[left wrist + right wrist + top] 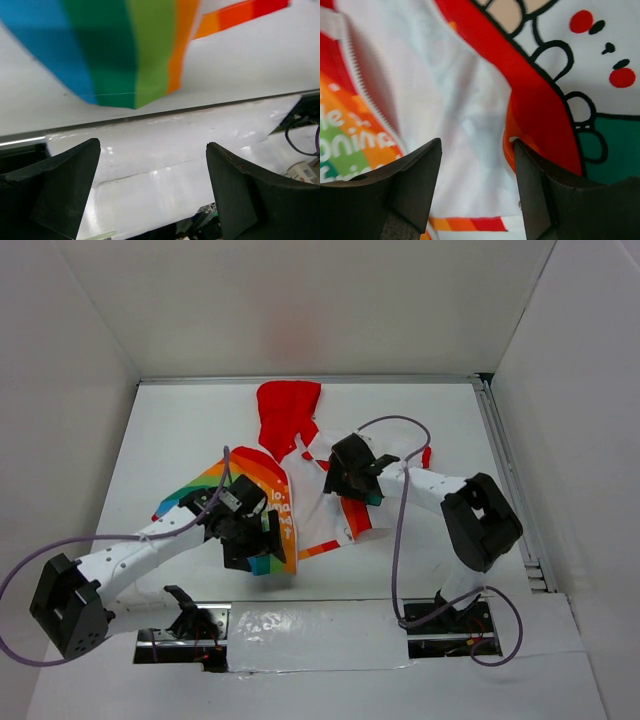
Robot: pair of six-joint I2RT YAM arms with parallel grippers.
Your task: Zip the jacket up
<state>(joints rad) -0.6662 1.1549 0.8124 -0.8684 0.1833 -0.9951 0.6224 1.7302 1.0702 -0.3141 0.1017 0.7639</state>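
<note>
Top external showed you the jacket spread open on the table, its two front edges well apart, so nothing was zipped yet. Your left gripper hung over the jacket's left front panel near the bottom hem, released and holding nothing. In the left wrist view its fingers stood wide with only white table surface showing between them. The rainbow hem lay beyond the tips, not between them. Closing from there would probably have caught air, or pinched a loose fold of hem instead of the zipper end.

Your right gripper sat over the jacket's right front panel, also released. In the right wrist view its fingers straddled the white lining, with the red front edge close against one finger. The risk there, I'd judge, was gripping lining along with that edge and dragging the whole jacket, skewing the halves so the zipper ends could not meet. I could not make out the slider.
</note>
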